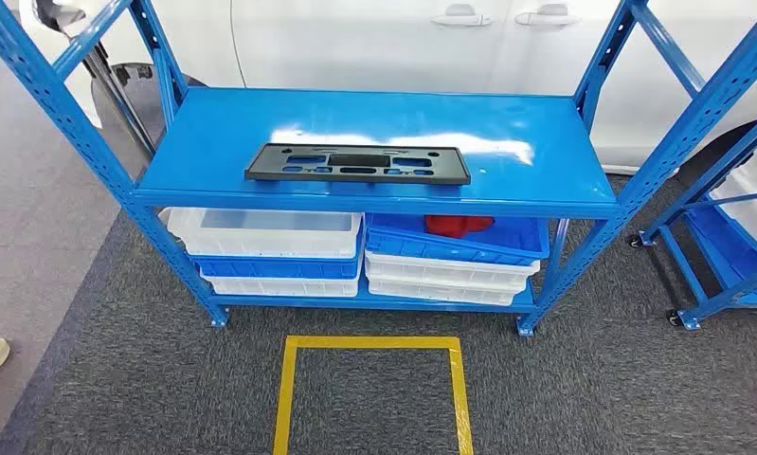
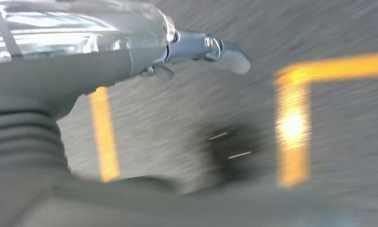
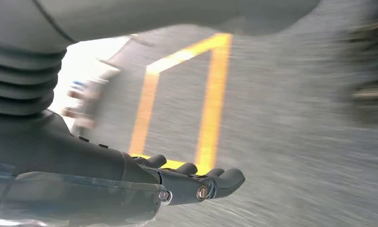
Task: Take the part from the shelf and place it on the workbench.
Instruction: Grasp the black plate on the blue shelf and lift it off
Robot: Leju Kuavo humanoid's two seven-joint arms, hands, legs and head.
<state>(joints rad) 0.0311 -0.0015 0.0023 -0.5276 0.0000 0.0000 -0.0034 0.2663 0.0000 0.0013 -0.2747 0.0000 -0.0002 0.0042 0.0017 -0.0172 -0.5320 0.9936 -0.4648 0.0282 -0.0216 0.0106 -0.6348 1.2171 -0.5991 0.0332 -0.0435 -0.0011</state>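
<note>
part: black plate (image 1: 357, 163) lying flat on the blue shelf (image 1: 545, 142)
left hand (image 2: 196, 49): blurry, can't tell its state
right hand (image 3: 191, 182): fingers apart, holding nothing

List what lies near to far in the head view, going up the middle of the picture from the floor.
Yellow tape square on the carpet → stacked bins on the rack's bottom level → black part on the blue shelf → white car behind the rack.
</note>
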